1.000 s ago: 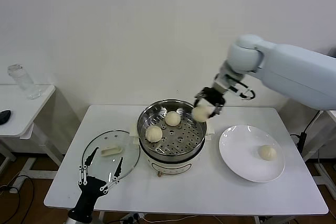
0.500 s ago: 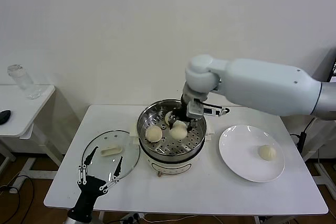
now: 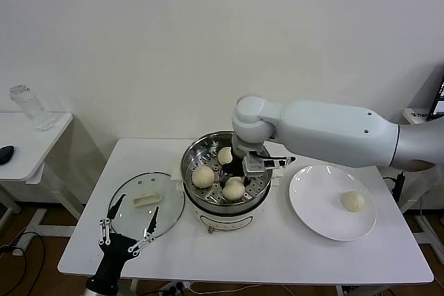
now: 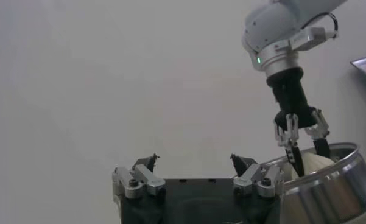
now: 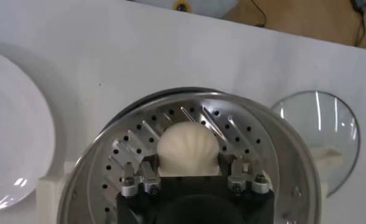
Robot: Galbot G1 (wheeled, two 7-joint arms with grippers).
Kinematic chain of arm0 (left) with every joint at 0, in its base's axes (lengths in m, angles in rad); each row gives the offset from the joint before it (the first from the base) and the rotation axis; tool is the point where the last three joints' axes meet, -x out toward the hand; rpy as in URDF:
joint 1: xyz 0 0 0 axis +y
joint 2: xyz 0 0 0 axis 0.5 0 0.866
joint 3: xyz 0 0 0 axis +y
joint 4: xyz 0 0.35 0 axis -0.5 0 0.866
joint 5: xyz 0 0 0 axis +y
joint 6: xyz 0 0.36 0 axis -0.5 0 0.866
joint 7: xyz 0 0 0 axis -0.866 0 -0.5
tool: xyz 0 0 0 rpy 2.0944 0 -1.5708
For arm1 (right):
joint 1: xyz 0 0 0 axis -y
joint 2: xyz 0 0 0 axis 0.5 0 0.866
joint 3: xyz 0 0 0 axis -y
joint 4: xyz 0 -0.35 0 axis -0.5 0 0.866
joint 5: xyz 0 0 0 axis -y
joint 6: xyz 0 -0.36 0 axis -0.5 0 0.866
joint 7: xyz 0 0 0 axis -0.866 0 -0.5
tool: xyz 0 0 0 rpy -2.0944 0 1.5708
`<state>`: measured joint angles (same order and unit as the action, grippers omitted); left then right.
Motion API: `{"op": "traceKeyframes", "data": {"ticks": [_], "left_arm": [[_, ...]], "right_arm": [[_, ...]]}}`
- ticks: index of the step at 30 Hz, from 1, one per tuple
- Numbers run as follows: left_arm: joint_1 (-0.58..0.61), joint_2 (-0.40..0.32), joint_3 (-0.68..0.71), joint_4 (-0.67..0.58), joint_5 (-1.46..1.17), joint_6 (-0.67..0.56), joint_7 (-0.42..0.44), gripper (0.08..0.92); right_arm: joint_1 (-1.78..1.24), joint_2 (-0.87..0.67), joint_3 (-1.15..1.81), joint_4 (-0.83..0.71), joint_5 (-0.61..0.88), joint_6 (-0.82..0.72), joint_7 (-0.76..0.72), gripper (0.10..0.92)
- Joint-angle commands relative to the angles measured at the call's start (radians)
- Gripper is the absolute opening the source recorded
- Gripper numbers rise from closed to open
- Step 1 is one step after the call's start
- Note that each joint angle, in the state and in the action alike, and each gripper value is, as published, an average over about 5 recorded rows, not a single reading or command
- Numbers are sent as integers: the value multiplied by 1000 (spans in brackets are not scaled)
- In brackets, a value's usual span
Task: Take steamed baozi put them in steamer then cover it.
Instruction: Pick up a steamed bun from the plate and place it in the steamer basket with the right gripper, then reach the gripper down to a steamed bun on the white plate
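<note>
Head view: white table (image 3: 291,254) against a plain white wall. Steamer (image 3: 227,171) sits mid-table on its white pot base. Three buns inside: one on the left of the floor (image 3: 202,177), one at the back (image 3: 225,155), one at the front (image 3: 234,188) clamped in the right gripper (image 3: 236,184). The right arm reaches in from the right, wrist down inside the basket rim. Fourth bun (image 3: 354,201) is on the white plate (image 3: 312,202), right of the steamer and apart from it. Glass lid (image 3: 142,202) lies flat on the table just left of the steamer, cream handle up. Left gripper (image 3: 128,225) hovers at the near-left table edge over the lid's front rim, fingers spread wide, holding nothing. A second small white table (image 3: 28,143) stands far left with a clear jar (image 3: 28,107) and a dark object (image 3: 5,153) at its edge. Cables on the floor under the tables.

Left wrist view: left gripper (image 4: 195,163) open, bare wall behind. Right gripper (image 4: 301,143) farther off, fingers down in the steamer (image 4: 329,189) around a bun (image 4: 313,163).

Right wrist view: right gripper (image 5: 189,176) closed on a bun (image 5: 187,149), bun resting on the perforated floor of the steamer (image 5: 109,170). Plate (image 5: 18,152) and lid (image 5: 329,134) visible on opposite sides, on the white tabletop (image 5: 170,55); wood-tone floor past the table edge.
</note>
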<state>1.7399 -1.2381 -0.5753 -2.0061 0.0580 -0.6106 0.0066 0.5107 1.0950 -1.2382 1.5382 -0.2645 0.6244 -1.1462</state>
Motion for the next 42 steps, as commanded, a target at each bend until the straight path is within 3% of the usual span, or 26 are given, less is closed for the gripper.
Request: {"op": "traceKeyframes", "data": {"ticks": [1, 9, 15, 19, 24, 32, 42], "left_arm": [[1, 0, -3, 1, -4, -2, 0, 823], [-1, 3, -10, 3, -15, -4, 0, 823], [-5, 2, -13, 4, -17, -3, 0, 823], [-5, 3, -15, 7, -16, -6, 2, 823], [-10, 5, -13, 15, -8, -16, 6, 823], [-26, 6, -1, 10, -1, -10, 4, 823], [-32, 6, 7, 10, 0, -3, 4, 823]], "right_arm": [[-36, 15, 9, -7, -53, 33, -1, 673], [-58, 20, 11, -22, -67, 45, 1, 708], [-61, 4, 59, -16, -80, 34, 7, 804], [-54, -35, 133, -24, -56, 41, 1, 821], [-42, -133, 225, -103, 118, -47, -14, 823], [-5, -345, 282, -376, 500, -402, -15, 823], [-157, -517, 299, -597, 510, -512, -71, 823]]}}
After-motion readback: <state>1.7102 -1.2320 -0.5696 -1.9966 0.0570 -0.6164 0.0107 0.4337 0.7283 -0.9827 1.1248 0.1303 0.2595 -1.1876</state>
